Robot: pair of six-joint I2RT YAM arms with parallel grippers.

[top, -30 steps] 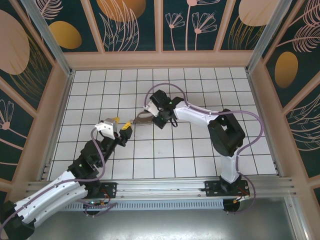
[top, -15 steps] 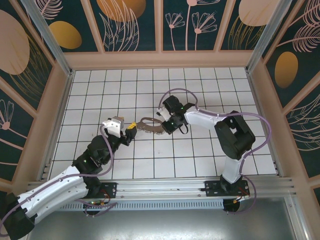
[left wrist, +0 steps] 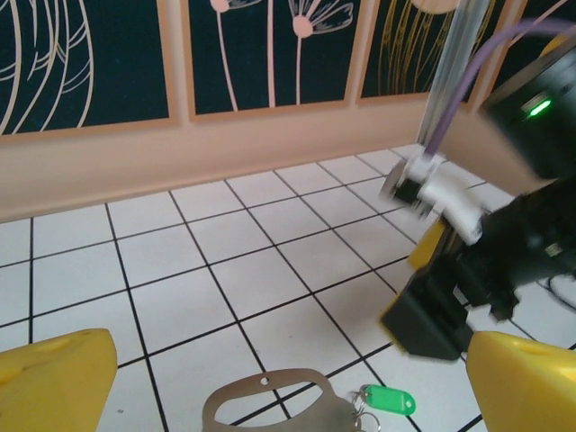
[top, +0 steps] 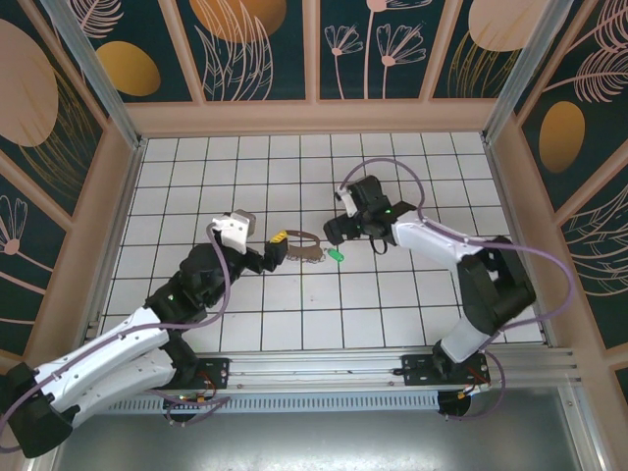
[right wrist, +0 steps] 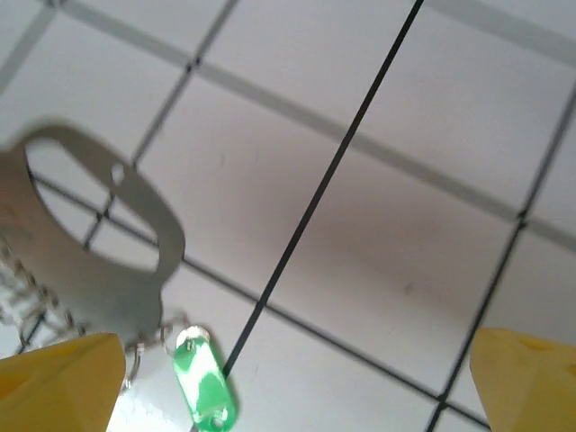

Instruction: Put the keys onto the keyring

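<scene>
We see the left hand (left wrist: 288, 382) and right hand (right wrist: 292, 378) wide open, holding nothing, with the keyring (right wrist: 148, 211) and key (right wrist: 202, 373) lying on the bench (right wrist: 360, 234) between them.

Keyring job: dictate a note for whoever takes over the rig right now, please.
Left end effector: open, empty, at the loop end of the keyring.
Right end effector: open, empty, near the key end.
The keyring lies flat on the tiled table, the green key at its metal end.
Done: the key looks linked to the ring bits, though the joint is too small to confirm.
Left: check the link, then back both arms off.
</scene>
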